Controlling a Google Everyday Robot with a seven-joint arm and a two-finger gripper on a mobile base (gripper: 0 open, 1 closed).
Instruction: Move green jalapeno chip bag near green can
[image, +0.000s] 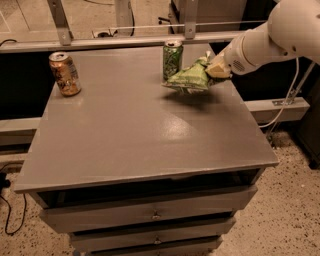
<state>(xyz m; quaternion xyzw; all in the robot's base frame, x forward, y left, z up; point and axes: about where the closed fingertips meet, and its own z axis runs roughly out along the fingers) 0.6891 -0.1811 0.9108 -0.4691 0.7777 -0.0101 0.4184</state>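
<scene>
The green jalapeno chip bag (189, 78) is a crinkly light-green bag held just above the grey tabletop (135, 125) at the back right. My gripper (214, 68) is shut on the bag's right end, with the white arm reaching in from the upper right. The green can (172, 60) stands upright near the back edge, right beside the bag's left end; whether they touch I cannot tell.
An orange-gold can (64, 73) stands upright at the back left of the table. Drawers (150, 215) sit under the tabletop. A metal rail (125, 40) runs behind the table. A cable (285, 105) hangs at the right.
</scene>
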